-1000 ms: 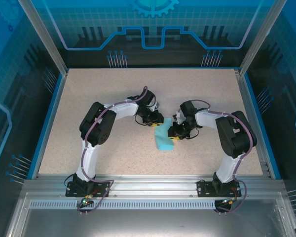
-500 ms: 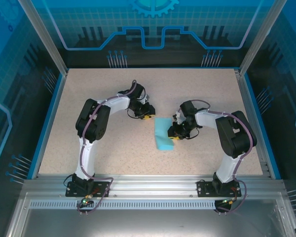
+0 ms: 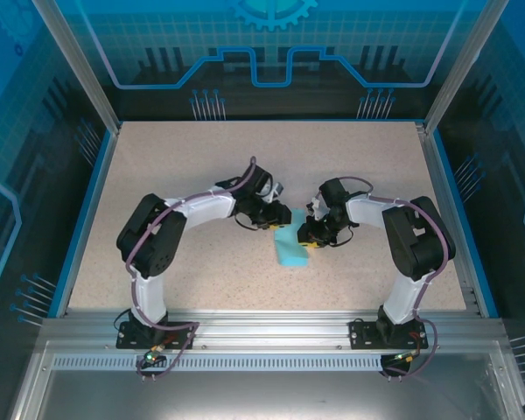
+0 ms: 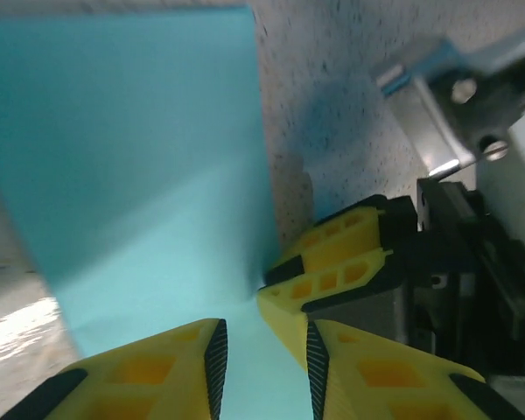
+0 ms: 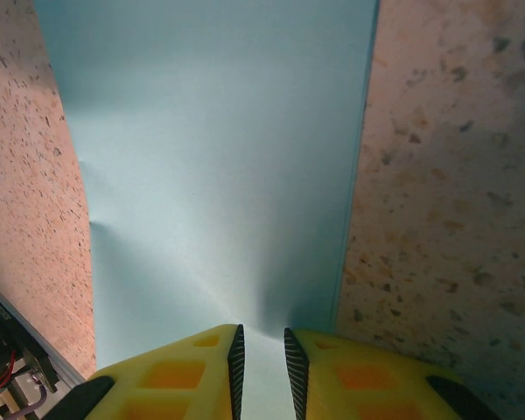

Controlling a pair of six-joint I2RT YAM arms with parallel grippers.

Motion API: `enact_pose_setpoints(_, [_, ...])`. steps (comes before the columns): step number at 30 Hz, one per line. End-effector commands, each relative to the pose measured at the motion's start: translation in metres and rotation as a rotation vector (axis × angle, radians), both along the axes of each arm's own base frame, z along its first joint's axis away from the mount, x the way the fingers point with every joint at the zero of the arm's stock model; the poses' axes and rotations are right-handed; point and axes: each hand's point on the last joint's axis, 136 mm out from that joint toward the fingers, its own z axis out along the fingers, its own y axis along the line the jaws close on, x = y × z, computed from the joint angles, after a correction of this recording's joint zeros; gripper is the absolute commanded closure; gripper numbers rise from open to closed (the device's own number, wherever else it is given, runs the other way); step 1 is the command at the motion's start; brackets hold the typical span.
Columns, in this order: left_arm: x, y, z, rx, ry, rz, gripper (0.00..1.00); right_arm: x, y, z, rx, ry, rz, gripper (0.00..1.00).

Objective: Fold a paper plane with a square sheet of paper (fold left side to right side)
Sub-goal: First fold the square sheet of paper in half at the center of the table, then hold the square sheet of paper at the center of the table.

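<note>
2 claws meet at the square sheet of paper (image 3: pixel 289 249), folded narrow and flat on the worktop (image 3: pixel 175 166). The right claw (image 3: pixel 307 240) is partly open at its right edge. The left claw (image 3: pixel 276 220), just left of the right claw, is partly open, grip unclear. Best: slide along the crease slowly, keeping edges matched.

A speckled beige desk (image 3: pixel 184 166) is seen; the square sheet of paper (image 3: pixel 289 252), folded narrow, is laid near its middle.
</note>
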Motion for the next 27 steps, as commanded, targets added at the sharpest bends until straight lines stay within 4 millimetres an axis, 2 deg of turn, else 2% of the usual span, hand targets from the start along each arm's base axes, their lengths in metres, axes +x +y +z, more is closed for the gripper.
enact_pose_setpoints(1, [0.001, -0.004, -0.022, 0.013, 0.054, 0.022, 0.67, -0.021, -0.011, -0.027, -0.099, 0.070, 0.014, 0.76])
enact_pose_setpoints(5, [-0.002, 0.000, -0.038, 0.051, 0.086, 0.029, 0.67, -0.015, -0.007, -0.019, -0.067, 0.032, 0.007, 0.75])
enact_pose_setpoints(10, [-0.009, 0.004, -0.053, 0.085, 0.113, 0.030, 0.67, -0.004, 0.000, 0.007, -0.007, -0.044, 0.002, 0.75])
enact_pose_setpoints(14, [-0.014, 0.007, -0.060, 0.107, 0.124, 0.030, 0.67, 0.016, -0.008, 0.036, 0.047, -0.110, -0.038, 0.77])
enact_pose_setpoints(17, [-0.016, 0.007, -0.062, 0.112, 0.124, 0.028, 0.67, 0.032, -0.011, 0.046, 0.064, -0.132, -0.063, 0.79])
enact_pose_setpoints(21, [-0.015, 0.006, -0.061, 0.111, 0.123, 0.029, 0.67, 0.048, -0.002, 0.040, 0.082, -0.111, -0.073, 0.84])
enact_pose_setpoints(27, [-0.016, 0.006, -0.061, 0.114, 0.124, 0.026, 0.67, 0.065, 0.014, 0.025, 0.080, -0.083, -0.055, 0.84])
